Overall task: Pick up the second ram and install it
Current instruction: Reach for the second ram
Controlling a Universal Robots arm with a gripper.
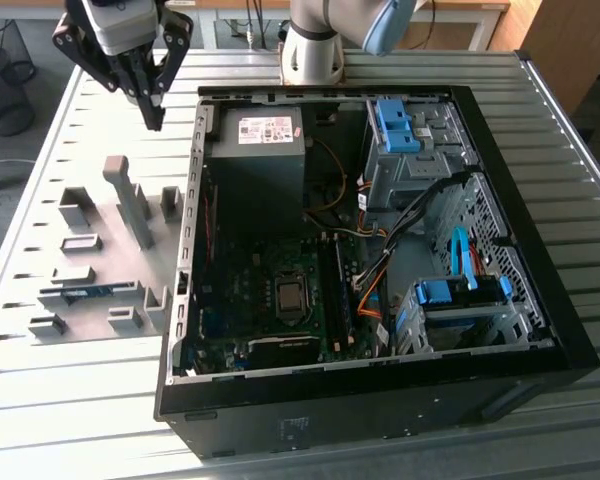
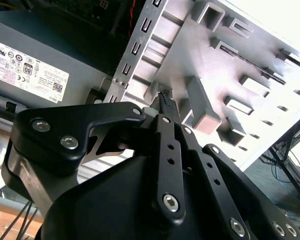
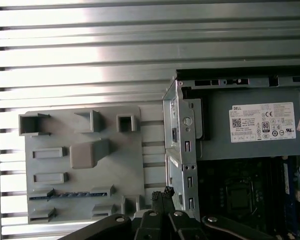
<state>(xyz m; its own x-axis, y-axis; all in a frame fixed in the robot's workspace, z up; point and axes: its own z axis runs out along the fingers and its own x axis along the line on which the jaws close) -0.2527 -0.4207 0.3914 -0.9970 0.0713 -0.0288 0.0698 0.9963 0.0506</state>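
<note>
The claw [image 1: 154, 112] hung pinched shut, empty, well apart from the ram stick [image 1: 88, 292] in its grey holder [image 1: 95, 215].

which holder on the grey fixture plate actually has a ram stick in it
The long holder low in the exterior view, where the second ram, a blue-green strip, lies lengthwise. The other holders show bare grey plastic.

Black gripper [image 2: 165, 99] w/ silver screw heads [image 2: 70, 142]; silver-grey arm base [image 1: 315, 50] w/ pale blue cap [image 1: 385, 25] is showing beyond PC case [image 1: 280, 425].
</note>
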